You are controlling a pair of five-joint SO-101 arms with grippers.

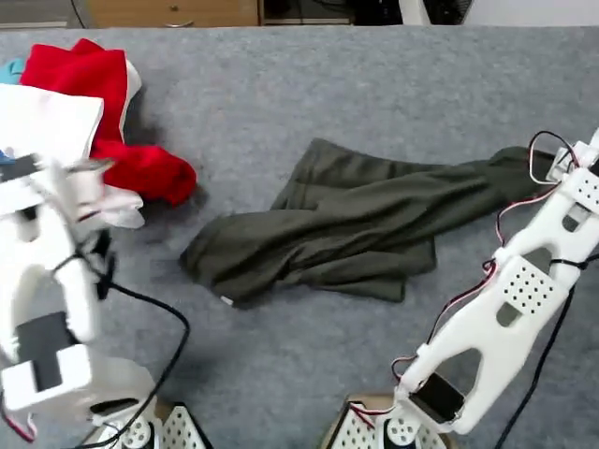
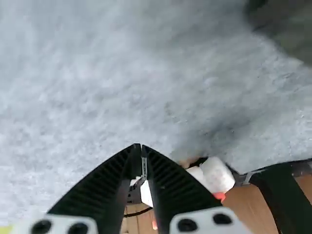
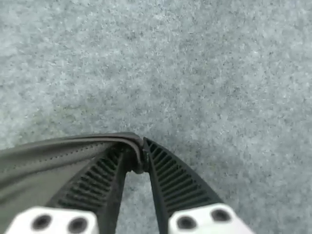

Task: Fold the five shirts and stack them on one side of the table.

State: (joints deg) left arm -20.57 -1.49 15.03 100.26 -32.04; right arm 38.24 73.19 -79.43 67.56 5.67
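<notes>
**Olive shirt at mid-desk, held at one end.** The olive shirt (image 1: 356, 224) lies crumpled and partly doubled over in the middle of the desk (image 1: 374, 84). One end is drawn out toward the right arm (image 1: 524, 290). The right jaws are closed on the hem of that end, pinching the fabric just above the grey surface. A grip at the far edge probably serves to pull the cloth flat or to carry the edge over in a fold.

The left arm (image 1: 47, 281) stands at the desk's left side, well apart from the olive shirt. Its jaws are closed on nothing, over bare surface, likely in reserve for the opposite end.

A red shirt (image 1: 103, 103) and a white shirt (image 1: 47, 122) are heaped at the far left corner. Whether either is folded cannot be told.
</notes>
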